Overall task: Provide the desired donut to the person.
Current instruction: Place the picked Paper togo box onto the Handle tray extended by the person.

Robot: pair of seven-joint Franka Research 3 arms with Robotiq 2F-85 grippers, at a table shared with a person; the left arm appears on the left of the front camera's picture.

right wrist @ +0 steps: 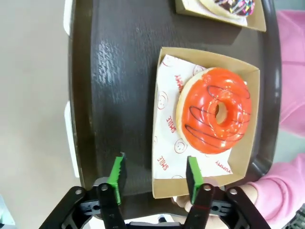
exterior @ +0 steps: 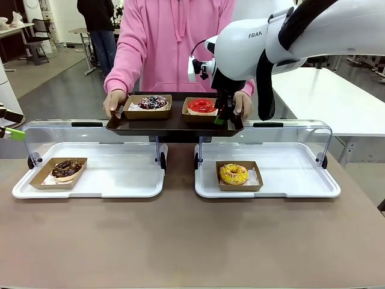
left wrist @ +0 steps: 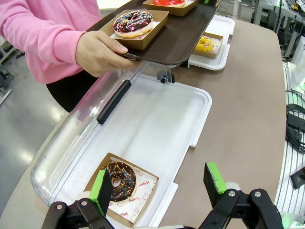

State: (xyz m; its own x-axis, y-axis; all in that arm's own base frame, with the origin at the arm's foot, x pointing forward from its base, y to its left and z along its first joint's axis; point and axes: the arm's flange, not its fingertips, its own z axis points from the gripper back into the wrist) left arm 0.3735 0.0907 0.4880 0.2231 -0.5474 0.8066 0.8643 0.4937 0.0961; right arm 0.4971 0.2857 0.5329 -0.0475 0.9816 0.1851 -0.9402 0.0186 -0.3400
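Note:
The person [exterior: 171, 42] in a pink hoodie holds a dark tray [exterior: 174, 126] with both hands. On it rest a red-iced donut [exterior: 201, 106] [right wrist: 217, 110] in a cardboard carton and a chocolate donut with coloured sprinkles [exterior: 153, 102] [left wrist: 133, 22]. My right gripper [exterior: 222, 117] [right wrist: 153, 175] hangs open just over the tray's right part. One of its pads is above the carton's corner, the other above bare tray, and neither presses on the carton. At the table's far left, my left gripper [left wrist: 157, 185] [exterior: 12, 133] stands open above a chocolate donut [left wrist: 119, 180] [exterior: 66, 169].
Two white display trays with raised clear lids lie side by side. The left one [exterior: 114, 180] holds the chocolate donut, the right one [exterior: 289, 180] a yellow donut [exterior: 233, 174] [left wrist: 205, 44]. The brown tabletop [exterior: 192, 241] in front is bare.

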